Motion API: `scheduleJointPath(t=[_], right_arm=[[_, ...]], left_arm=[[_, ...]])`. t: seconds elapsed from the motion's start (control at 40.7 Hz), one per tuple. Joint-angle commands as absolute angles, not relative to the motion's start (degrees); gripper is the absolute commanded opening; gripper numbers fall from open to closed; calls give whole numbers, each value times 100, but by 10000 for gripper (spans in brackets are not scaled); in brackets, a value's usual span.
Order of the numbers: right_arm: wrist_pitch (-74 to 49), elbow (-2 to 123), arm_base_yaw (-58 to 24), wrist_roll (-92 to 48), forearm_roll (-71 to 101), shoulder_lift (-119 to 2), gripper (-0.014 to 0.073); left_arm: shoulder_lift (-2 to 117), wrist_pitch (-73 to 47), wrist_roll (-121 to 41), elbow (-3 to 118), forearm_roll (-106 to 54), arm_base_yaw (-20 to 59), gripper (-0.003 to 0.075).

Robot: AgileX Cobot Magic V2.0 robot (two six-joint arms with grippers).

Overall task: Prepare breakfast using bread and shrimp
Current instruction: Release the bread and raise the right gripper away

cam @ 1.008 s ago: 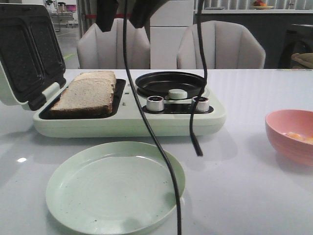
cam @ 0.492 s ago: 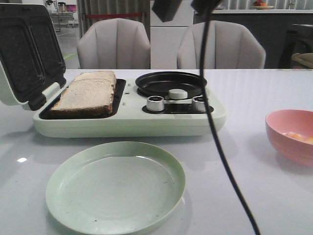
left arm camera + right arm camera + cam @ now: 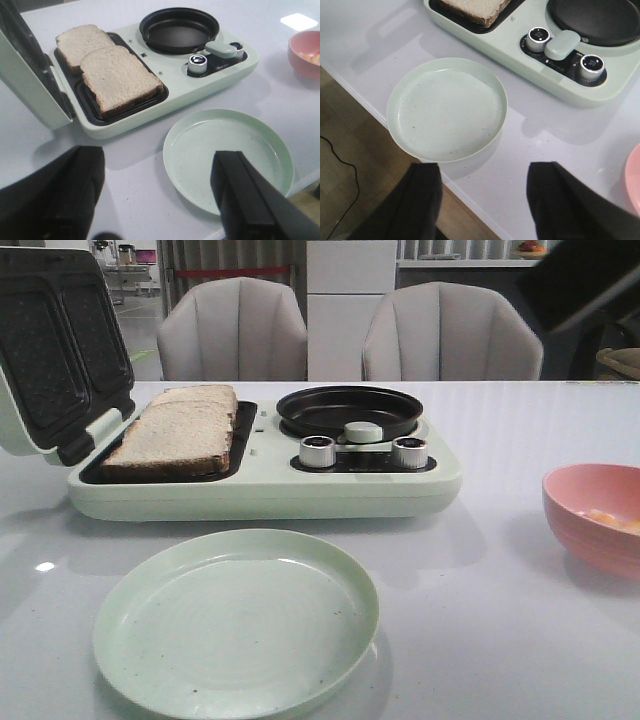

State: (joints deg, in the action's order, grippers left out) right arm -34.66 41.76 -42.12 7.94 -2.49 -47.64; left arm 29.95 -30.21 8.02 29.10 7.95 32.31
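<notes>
Two bread slices (image 3: 178, 432) lie flat side by side on the black sandwich plate of the pale green breakfast maker (image 3: 260, 490), whose lid (image 3: 55, 350) stands open at the left. They also show in the left wrist view (image 3: 120, 77). Small orange shrimp pieces (image 3: 605, 517) lie in the pink bowl (image 3: 590, 515) at the right. My left gripper (image 3: 155, 195) is open and empty, above the table's near edge beside the empty green plate (image 3: 227, 160). My right gripper (image 3: 482, 200) is open and empty over the table's edge, near the same plate (image 3: 447, 107).
The maker's black round pan (image 3: 348, 410) is empty, with two metal knobs (image 3: 318, 451) in front of it. A dark arm part (image 3: 585, 285) hangs at the upper right. Two grey chairs (image 3: 235, 330) stand behind the table. Wooden floor (image 3: 350, 165) lies below the table's edge.
The dark arm parts and the hanging black cable swept from the upper middle to the right. The cable has left the front view. Bread, plate and bowl have not moved.
</notes>
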Motion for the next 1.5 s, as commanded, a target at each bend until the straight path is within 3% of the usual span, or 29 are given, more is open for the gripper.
scheduleJointPath(t=[0.0,0.221,0.492,0.615,0.787,0.885,1.156,1.476], right_arm=[[-2985,4153,-4211,806,-240,-4465,489],[-3027,4086,-4211,817,-247,-4384,489],[-3027,4086,-4211,817,-247,-4384,489],[-3027,4086,-4211,817,-247,-4384,489],[-3027,4086,-4211,817,-247,-4384,489],[-3027,4086,-4211,817,-247,-4384,489],[-3027,4086,-4211,817,-247,-4384,489],[-3027,4086,-4211,817,-247,-4389,489]], left_arm=[[3058,-3112,810,3283,984,3242,507],[3702,-4491,810,4167,1462,3242,506],[5050,-4793,824,4516,1314,3242,491],[5595,-4951,851,4711,908,3100,391],[5997,-4880,851,4912,498,2558,178],[6048,-4749,851,4912,373,2146,93],[6183,-4643,586,5122,191,692,100],[7393,-4667,-459,6435,-1600,-997,100]])
